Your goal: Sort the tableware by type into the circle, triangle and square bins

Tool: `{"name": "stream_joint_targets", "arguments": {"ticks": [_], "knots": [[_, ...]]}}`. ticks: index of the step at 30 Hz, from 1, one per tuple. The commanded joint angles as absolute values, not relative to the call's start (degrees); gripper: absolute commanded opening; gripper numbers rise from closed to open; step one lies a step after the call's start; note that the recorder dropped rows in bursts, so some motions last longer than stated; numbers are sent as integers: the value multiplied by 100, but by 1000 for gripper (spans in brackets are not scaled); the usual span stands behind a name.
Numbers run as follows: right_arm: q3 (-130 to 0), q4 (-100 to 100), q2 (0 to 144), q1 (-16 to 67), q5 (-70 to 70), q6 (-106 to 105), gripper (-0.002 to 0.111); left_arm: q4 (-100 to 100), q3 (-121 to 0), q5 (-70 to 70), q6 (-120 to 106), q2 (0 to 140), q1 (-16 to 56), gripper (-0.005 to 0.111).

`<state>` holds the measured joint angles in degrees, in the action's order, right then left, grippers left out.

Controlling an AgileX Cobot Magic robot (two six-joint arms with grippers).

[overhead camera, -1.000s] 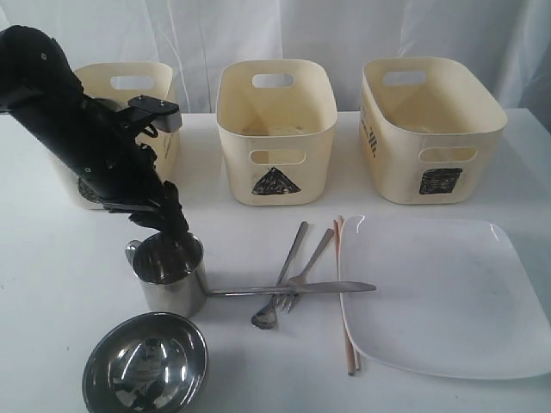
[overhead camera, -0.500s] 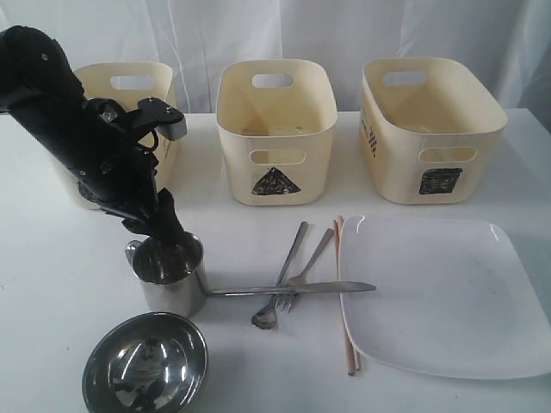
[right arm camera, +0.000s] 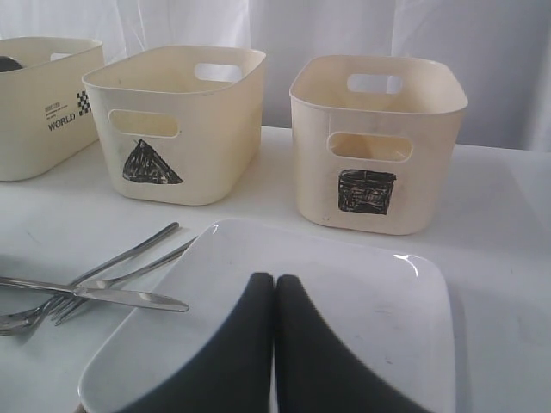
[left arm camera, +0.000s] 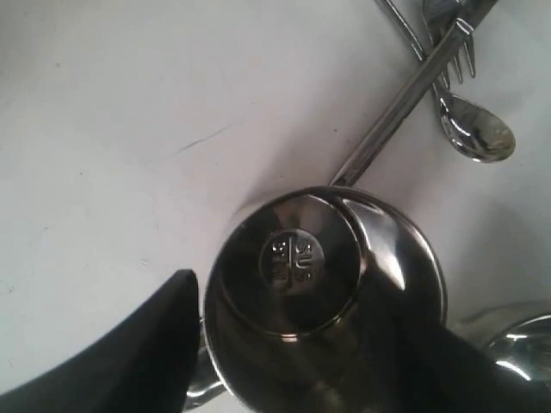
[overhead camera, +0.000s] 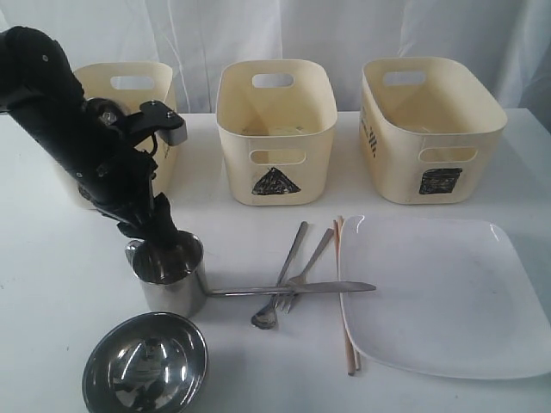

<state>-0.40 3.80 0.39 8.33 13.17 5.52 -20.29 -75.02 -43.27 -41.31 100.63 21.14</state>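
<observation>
A steel mug (overhead camera: 172, 277) stands upright at the front left, seen from above as a mug (left arm camera: 318, 292) in the left wrist view. My left gripper (overhead camera: 162, 229) hangs open at its back rim. One finger (left arm camera: 146, 353) is outside by the handle; the other shows dark over the opposite side. A steel bowl (overhead camera: 146, 366) sits in front of the mug. Spoon (overhead camera: 280, 275), fork (overhead camera: 308, 267), knife (overhead camera: 293, 290) and chopsticks (overhead camera: 344, 292) lie crossed in the middle. My right gripper (right arm camera: 275, 281) is shut, empty, above the white plate (right arm camera: 362, 292).
Three cream bins stand along the back: the left bin (overhead camera: 129, 90) half hidden by my left arm, the triangle bin (overhead camera: 275, 129), the square bin (overhead camera: 430, 129). The knife's handle touches the mug's base. The plate (overhead camera: 439, 292) fills the front right.
My left gripper has shifted slightly left and down onto the mug's back rim, and the wrist has turned. The mug and other tableware have not moved.
</observation>
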Motion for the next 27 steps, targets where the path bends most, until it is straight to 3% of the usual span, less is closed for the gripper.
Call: {"name": "stream_joint_targets", "arguments": {"ticks": [1, 27], "knots": [[0, 396, 0, 797, 1272, 589, 0, -2008, -7472, -4587, -4366, 10198, 2141, 59], [0, 396, 0, 797, 1259, 589, 0, -1496, -7974, -4628, -3903, 10201, 2141, 59]]}}
